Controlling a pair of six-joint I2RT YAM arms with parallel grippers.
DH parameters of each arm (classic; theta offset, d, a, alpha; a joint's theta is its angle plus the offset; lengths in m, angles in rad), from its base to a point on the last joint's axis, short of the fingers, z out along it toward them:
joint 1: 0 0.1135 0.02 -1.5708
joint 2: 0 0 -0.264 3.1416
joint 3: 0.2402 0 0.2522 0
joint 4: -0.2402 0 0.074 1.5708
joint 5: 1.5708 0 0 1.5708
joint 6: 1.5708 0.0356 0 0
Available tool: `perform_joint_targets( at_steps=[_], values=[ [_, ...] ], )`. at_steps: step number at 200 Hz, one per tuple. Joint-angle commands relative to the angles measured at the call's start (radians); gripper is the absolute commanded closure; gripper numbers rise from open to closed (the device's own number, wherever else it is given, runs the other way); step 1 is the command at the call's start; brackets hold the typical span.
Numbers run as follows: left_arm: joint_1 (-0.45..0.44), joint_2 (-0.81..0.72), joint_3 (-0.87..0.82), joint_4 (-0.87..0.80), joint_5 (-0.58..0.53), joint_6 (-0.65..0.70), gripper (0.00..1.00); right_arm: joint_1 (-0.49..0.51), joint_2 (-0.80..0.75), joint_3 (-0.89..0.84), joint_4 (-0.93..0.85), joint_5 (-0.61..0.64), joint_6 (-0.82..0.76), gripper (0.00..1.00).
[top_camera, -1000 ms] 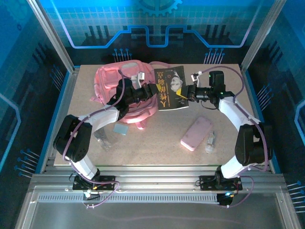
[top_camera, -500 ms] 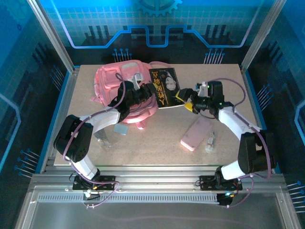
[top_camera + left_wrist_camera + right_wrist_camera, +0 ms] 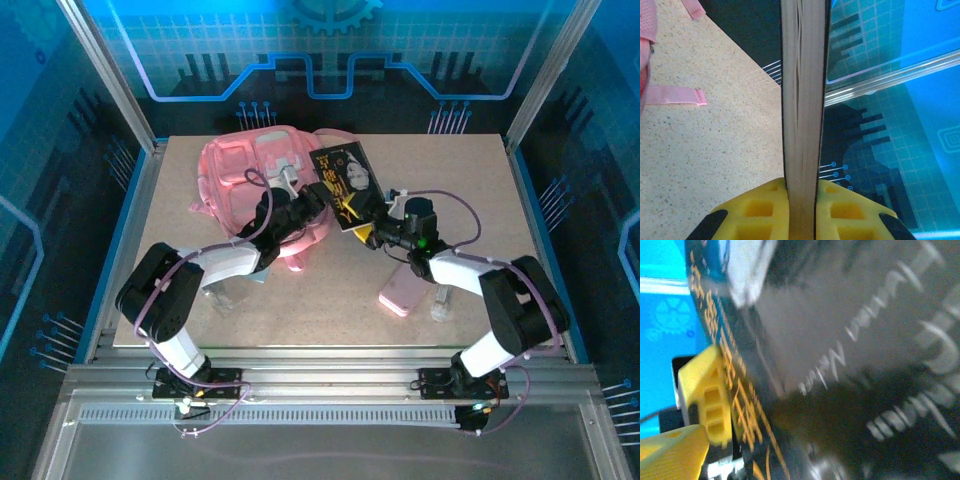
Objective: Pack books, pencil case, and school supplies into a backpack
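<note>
**Left gripper clamped on the thin black paperback with yellow lettering**

In the left wrist view I see the book's page edge standing upright, pinched between the yellow fingers. From above, the book sits tilted at the right edge of the large pink fabric backpack. The right gripper is just beside the book's near corner. Its own view is blurred, but it is spread wide. The flat pale-pink pencil case lies on the speckled beige table, partly under the right arm, near a small clear oblong item.
</note>
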Motion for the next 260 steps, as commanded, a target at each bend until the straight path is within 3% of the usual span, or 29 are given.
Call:
perform_joint_targets(
  at_steps=[1, 28, 62, 79, 87, 119, 138, 153, 186, 235, 260],
  values=[
    [-0.016, -0.025, -0.005, 0.150, -0.063, -0.023, 1.00, 0.019, 0.045, -0.020, 0.258, 0.091, 0.106, 0.07],
    [-0.016, -0.043, -0.012, 0.119, -0.088, -0.006, 1.00, 0.021, 0.010, -0.038, 0.225, 0.128, 0.088, 0.46],
    [-0.013, -0.048, -0.025, 0.094, -0.109, 0.001, 1.00, 0.022, -0.065, -0.035, 0.101, 0.156, 0.022, 0.74],
    [-0.008, -0.045, -0.025, 0.083, -0.091, 0.002, 1.00, 0.018, -0.088, -0.031, 0.070, 0.161, -0.007, 1.00],
    [0.000, -0.050, -0.021, 0.062, -0.068, 0.010, 1.00, 0.014, -0.100, -0.027, 0.042, 0.160, -0.020, 1.00],
    [0.065, -0.108, 0.034, -0.180, 0.113, 0.173, 0.48, -0.040, -0.167, 0.001, -0.139, 0.115, -0.133, 1.00],
    [0.103, -0.162, 0.096, -0.449, 0.177, 0.373, 0.32, -0.084, -0.212, 0.044, -0.329, 0.059, -0.251, 1.00],
    [0.115, -0.190, 0.175, -0.701, 0.155, 0.566, 0.24, -0.121, -0.247, 0.073, -0.468, 0.031, -0.343, 1.00],
    [0.121, -0.149, 0.336, -1.088, 0.039, 0.878, 0.18, -0.191, -0.311, 0.087, -0.644, -0.014, -0.474, 1.00],
    [0.167, -0.022, 0.450, -1.268, -0.016, 1.094, 0.15, -0.295, -0.373, 0.092, -0.749, -0.087, -0.580, 1.00],
    [0.166, 0.084, 0.541, -1.362, -0.096, 1.190, 0.17, -0.319, -0.413, 0.090, -0.795, -0.076, -0.625, 1.00]
  ],
)
